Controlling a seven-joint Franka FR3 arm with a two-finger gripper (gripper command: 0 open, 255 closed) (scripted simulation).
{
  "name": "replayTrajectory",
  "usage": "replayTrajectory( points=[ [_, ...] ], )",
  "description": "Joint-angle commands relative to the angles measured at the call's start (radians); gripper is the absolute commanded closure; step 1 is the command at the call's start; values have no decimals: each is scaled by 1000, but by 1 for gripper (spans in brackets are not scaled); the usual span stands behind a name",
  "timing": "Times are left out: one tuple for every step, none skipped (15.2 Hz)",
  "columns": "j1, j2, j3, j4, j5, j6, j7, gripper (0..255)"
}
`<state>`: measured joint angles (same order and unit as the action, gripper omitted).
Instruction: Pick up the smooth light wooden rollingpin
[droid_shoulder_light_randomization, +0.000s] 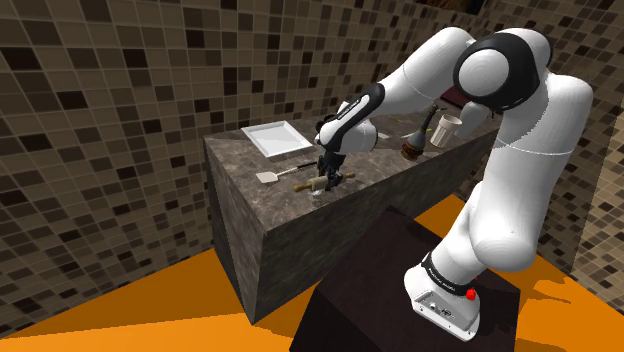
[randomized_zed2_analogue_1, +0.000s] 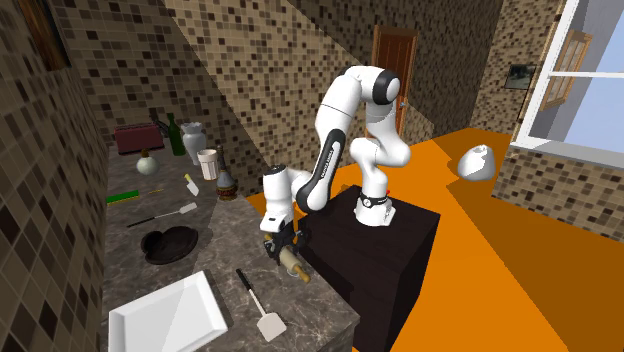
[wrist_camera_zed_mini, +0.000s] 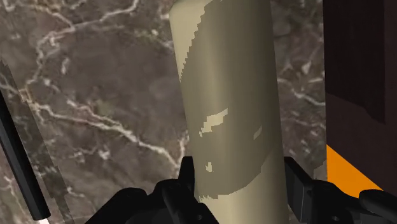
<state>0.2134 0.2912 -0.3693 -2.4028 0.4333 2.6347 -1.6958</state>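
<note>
The jaws are clamped on the pale, smooth rolling pin (droid_shoulder_light_randomization: 324, 184). In the wrist view the two black fingers (wrist_camera_zed_mini: 186, 183) press against opposite sides of its barrel (wrist_camera_zed_mini: 229, 95), with no gap on either side. In the shoulder view the rolling pin sits near the centre of the frame, low over the dark marbled counter (droid_shoulder_light_randomization: 245, 215) and close to its front edge. Whether it rests on the surface or is just clear of it cannot be told. In the second exterior view the rolling pin (randomized_zed2_analogue_1: 292, 263) shows just below the middle of the frame, under the arm's bent wrist. A white spatula (randomized_zed2_analogue_1: 268, 322) lies near it, lower in the frame, and a white tray (randomized_zed2_analogue_1: 165, 315) fills the lower-left corner.
</note>
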Motion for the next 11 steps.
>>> replayTrajectory(
  points=[
    [0,1,1,0,1,1,-1,255],
    [0,1,1,0,1,1,-1,255],
    [0,1,1,0,1,1,-1,255],
    [0,1,1,0,1,1,-1,255],
    [0,1,1,0,1,1,-1,255],
    [0,1,0,0,1,0,0,255],
    [0,1,1,0,1,0,0,255],
    [-1,2,1,0,2,1,-2,255],
    [4,-12,-7,-2,-12,-9,9,255],
    [9,-26,-15,-4,-27,-19,20,255],
    [14,-40,-23,-6,-41,-29,31,255]
  ],
)
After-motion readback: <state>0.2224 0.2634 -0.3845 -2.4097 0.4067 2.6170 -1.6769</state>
